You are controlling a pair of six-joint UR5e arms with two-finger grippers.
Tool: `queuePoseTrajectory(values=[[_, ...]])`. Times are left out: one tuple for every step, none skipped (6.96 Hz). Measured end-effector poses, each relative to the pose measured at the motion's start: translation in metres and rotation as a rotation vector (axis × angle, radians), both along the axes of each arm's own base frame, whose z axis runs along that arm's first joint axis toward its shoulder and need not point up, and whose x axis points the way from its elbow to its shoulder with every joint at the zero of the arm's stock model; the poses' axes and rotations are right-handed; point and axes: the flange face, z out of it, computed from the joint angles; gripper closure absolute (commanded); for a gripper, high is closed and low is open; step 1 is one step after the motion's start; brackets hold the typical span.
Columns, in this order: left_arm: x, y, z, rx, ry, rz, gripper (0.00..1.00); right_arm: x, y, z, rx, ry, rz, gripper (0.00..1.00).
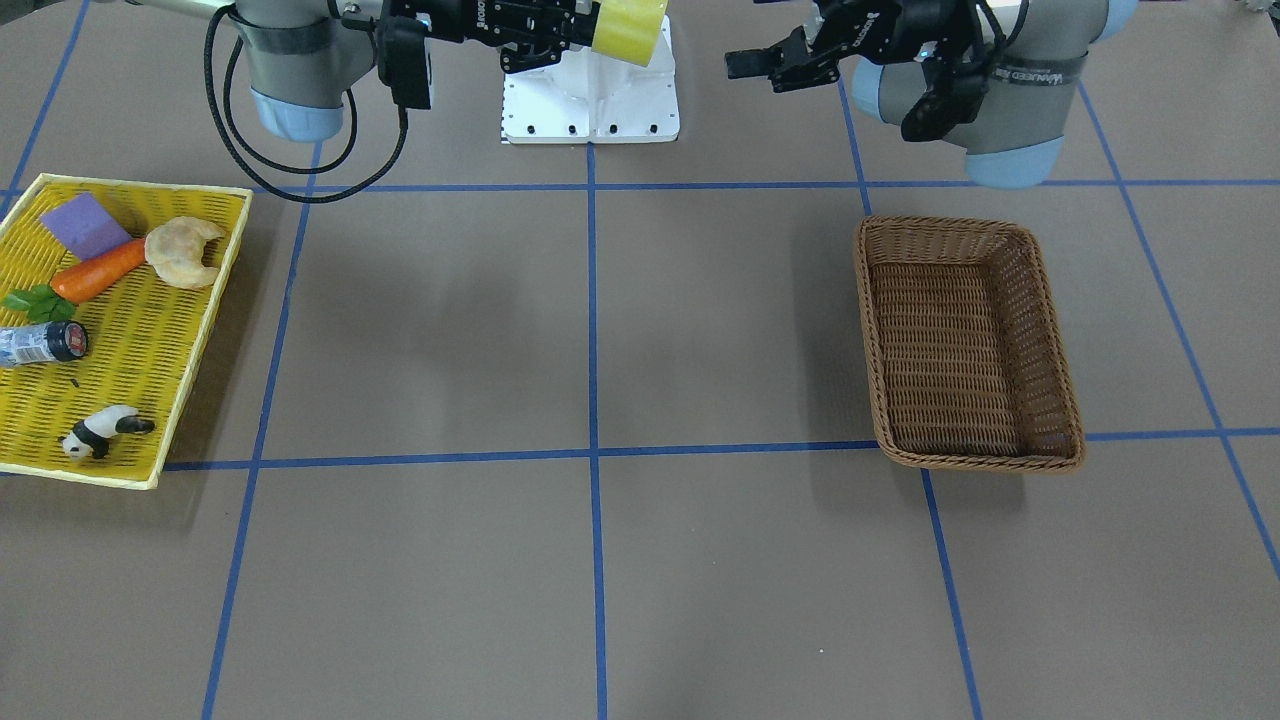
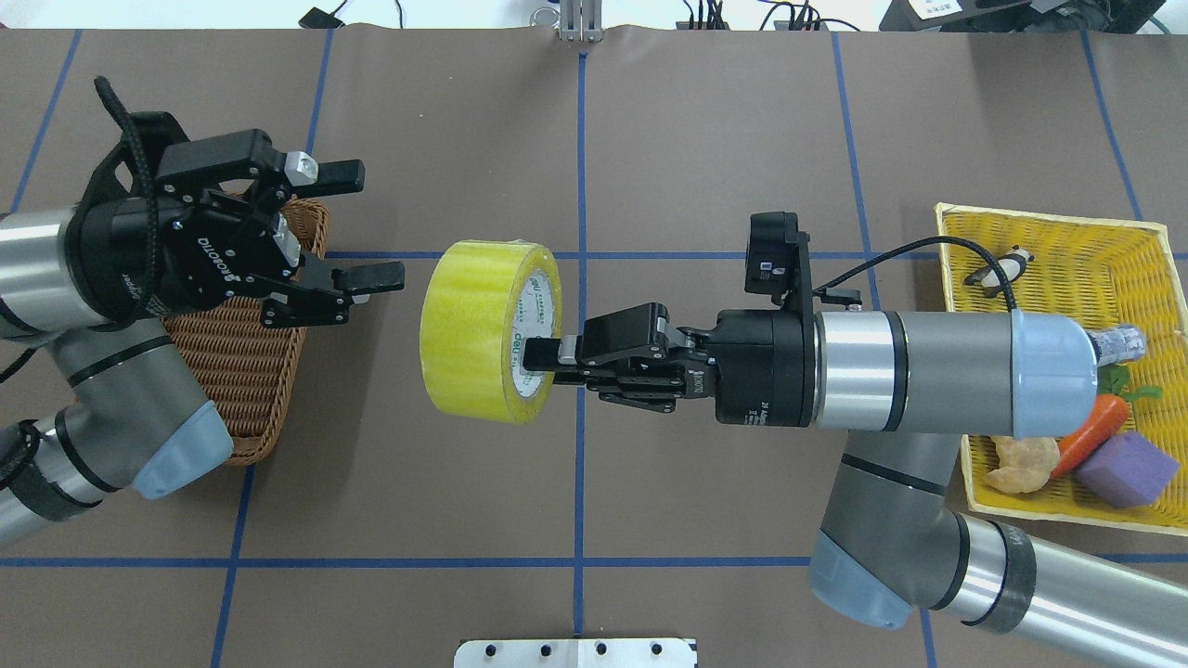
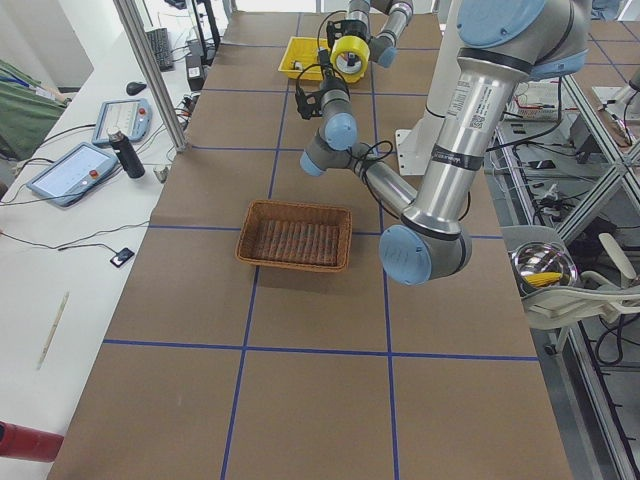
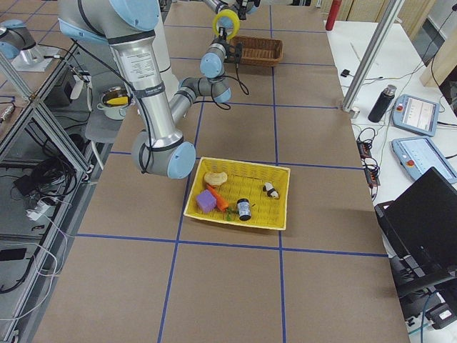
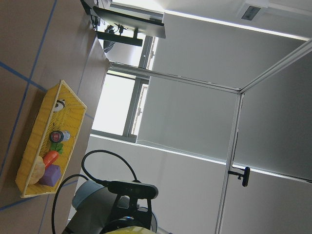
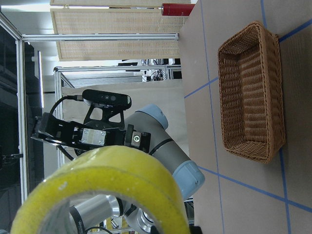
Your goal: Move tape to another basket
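My right gripper (image 2: 534,357) is shut on the tape (image 2: 483,329), a wide yellow-green roll with a whitish printed core. It holds the roll on its side, high above the table's middle. The tape also shows at the top of the front view (image 1: 630,25) and covers the lower left of the right wrist view (image 6: 97,190). My left gripper (image 2: 376,223) is open and empty, facing the tape from a short gap away, above the brown wicker basket (image 2: 232,371). The basket (image 1: 870,300) stands empty on the table.
A flat yellow mesh tray (image 1: 130,340) lies at the table's end on my right, holding a croissant (image 1: 183,252), a carrot (image 1: 100,272), a purple block (image 1: 85,222), a small bottle (image 1: 45,343) and a panda figure (image 1: 100,430). The white base plate (image 1: 590,105) sits between the arms.
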Motion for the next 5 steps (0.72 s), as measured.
queuePoseTrajectory(values=[[0.007, 0.006, -0.002, 0.002, 0.004, 0.019, 0.14, -0.002, -0.001, 0.001, 0.001, 0.004, 0.002, 1.0], [0.01, 0.01, -0.004, 0.003, 0.008, 0.033, 0.13, -0.004, -0.001, 0.003, 0.001, 0.009, 0.003, 1.0], [0.012, 0.013, -0.006, 0.004, 0.012, 0.043, 0.11, -0.006, -0.002, 0.005, 0.003, 0.015, 0.005, 1.0], [0.014, 0.016, -0.009, 0.007, 0.018, 0.051, 0.11, -0.009, -0.003, 0.007, 0.005, 0.022, 0.006, 1.0], [0.016, 0.019, -0.014, 0.013, 0.027, 0.059, 0.11, -0.01, -0.003, 0.008, 0.005, 0.026, 0.006, 1.0]])
